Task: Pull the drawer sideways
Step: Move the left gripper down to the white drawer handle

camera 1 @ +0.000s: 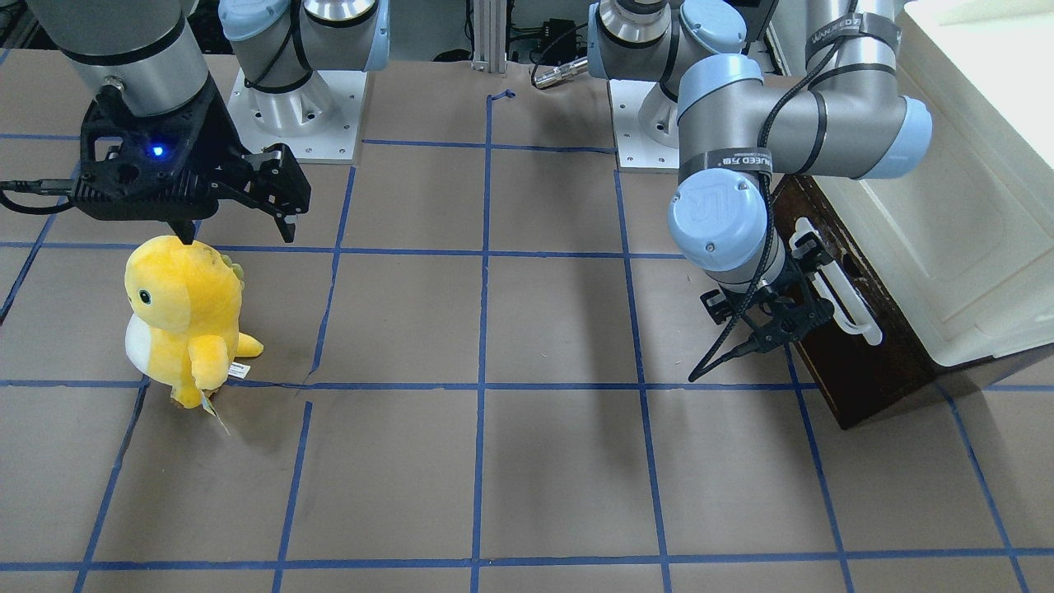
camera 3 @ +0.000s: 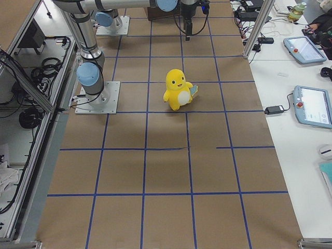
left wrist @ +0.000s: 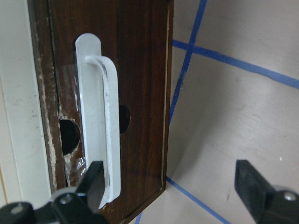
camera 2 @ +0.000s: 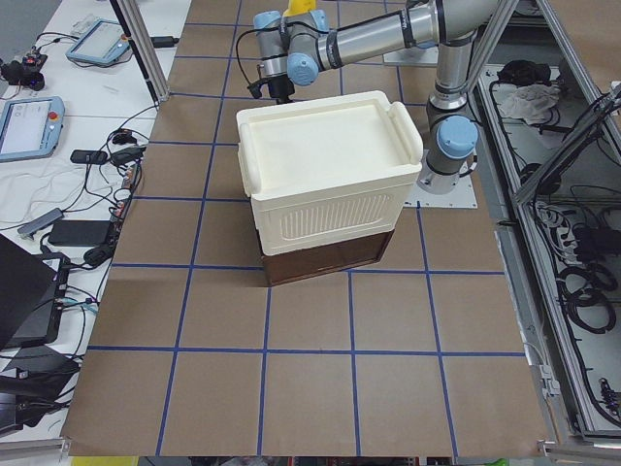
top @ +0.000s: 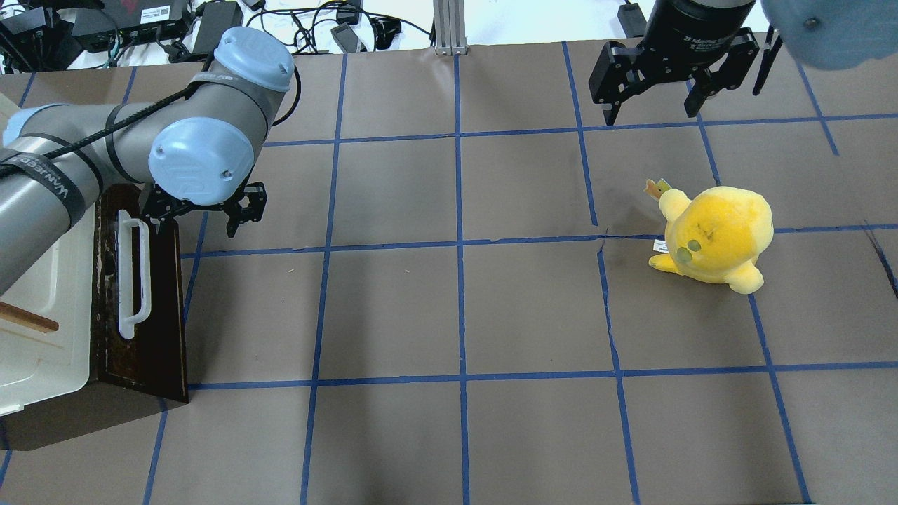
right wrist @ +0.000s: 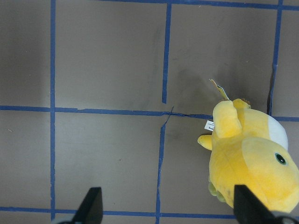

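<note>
The drawer [top: 158, 308] has a dark brown front and a long white bar handle [top: 133, 273], and it sits under the cream-white cabinet [top: 42, 315] at the table's left end. Its pale interior is hidden. My left gripper [top: 200, 214] is open and empty at the far end of the handle. In the left wrist view one finger [left wrist: 93, 184] overlaps the handle's end [left wrist: 100, 135] and the other hangs over the table; I cannot tell if it touches. The drawer front also shows in the front-facing view [camera 1: 865, 362]. My right gripper [top: 652, 105] is open and empty above the table.
A yellow plush toy [top: 715, 238] stands on the right half of the table, near the right gripper; it also shows in the right wrist view [right wrist: 252, 158]. Blue tape lines grid the brown table top [top: 456, 315]. Nothing lies on the cabinet's top.
</note>
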You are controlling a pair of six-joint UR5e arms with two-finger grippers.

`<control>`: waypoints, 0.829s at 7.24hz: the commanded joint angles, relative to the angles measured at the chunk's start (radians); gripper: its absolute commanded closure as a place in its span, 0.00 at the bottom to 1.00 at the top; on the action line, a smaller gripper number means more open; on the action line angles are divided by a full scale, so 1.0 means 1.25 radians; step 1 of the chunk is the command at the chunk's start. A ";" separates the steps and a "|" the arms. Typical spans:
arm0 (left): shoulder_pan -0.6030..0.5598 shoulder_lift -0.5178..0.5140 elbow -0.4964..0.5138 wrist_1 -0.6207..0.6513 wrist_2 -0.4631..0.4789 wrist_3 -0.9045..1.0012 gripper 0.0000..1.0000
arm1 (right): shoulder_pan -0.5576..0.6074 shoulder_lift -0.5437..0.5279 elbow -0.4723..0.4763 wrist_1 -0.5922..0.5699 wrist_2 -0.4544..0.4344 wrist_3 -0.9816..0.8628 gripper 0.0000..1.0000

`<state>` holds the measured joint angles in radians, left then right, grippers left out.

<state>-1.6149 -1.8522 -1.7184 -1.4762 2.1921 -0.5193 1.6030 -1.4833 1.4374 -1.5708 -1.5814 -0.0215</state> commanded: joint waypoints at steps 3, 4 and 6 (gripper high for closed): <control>0.001 -0.058 -0.010 -0.001 0.151 -0.036 0.00 | 0.000 0.000 0.000 0.000 0.000 -0.001 0.00; 0.005 -0.073 -0.022 -0.001 0.152 -0.073 0.00 | 0.000 0.000 0.000 0.000 0.000 0.000 0.00; 0.008 -0.084 -0.037 0.000 0.157 -0.087 0.00 | 0.000 0.000 0.000 0.000 0.000 -0.001 0.00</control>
<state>-1.6072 -1.9485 -1.7562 -1.4760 2.3822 -0.6177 1.6030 -1.4833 1.4374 -1.5708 -1.5808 -0.0219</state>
